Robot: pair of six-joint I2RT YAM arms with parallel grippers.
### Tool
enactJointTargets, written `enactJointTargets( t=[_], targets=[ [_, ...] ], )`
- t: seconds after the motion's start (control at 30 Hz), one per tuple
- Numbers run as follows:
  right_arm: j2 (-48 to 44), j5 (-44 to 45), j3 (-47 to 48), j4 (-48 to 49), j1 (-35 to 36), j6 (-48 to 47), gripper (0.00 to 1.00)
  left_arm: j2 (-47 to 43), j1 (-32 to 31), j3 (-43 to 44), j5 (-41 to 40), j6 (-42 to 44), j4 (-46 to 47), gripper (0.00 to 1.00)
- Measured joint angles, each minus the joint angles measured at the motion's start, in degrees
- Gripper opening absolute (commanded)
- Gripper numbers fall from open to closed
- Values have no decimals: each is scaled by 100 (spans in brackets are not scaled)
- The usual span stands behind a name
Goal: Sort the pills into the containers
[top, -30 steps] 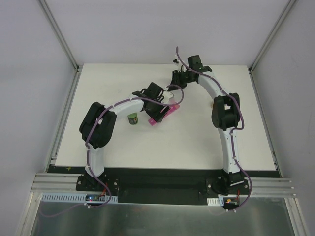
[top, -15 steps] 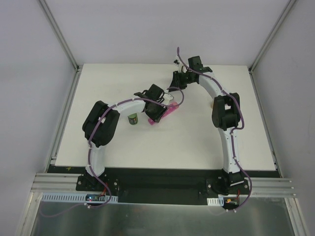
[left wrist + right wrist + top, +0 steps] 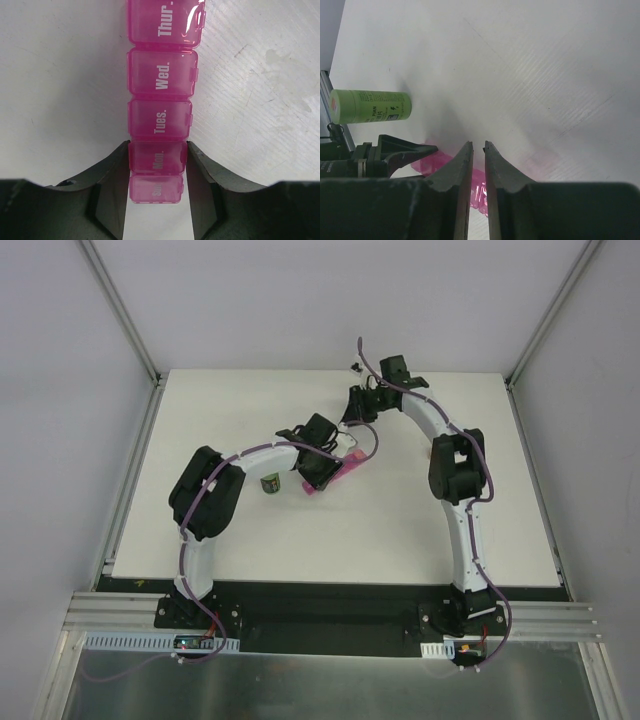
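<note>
The containers (image 3: 160,125), one pink strip running up the middle of your left wrist view and lying on the white table (image 3: 260,100) at the centre of the top view, are now pinched at the Mon. cell by your left gripper (image 3: 157,156), whose jaws stood wider a second ago. Sun. through Wed. have their lids down, and you cannot tell what is inside. Your right gripper (image 3: 477,150) hovers with fingers almost pressed together, the green bottle (image 3: 370,106) at the left of its view.

Likely a robotics lab: white-walled enclosure (image 3: 300,300), aluminium rails (image 3: 560,618), white table (image 3: 380,530).
</note>
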Motion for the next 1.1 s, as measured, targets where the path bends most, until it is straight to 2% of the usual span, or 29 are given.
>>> enactJointTargets(
  t=[0.63, 0.83, 0.97, 1.1],
  targets=[
    [372, 317, 109, -721, 20, -782, 18, 0, -20, -13, -48, 313, 7, 25],
    [361, 450, 50, -667, -28, -717, 30, 0, -37, -22, -90, 431, 28, 25],
    [361, 433, 42, -505, -186, -433, 43, -11, -72, -57, -98, 553, 74, 25],
    [361, 407, 22, -428, -367, -321, 46, -52, -87, -129, -122, 651, 149, 25]
  ],
)
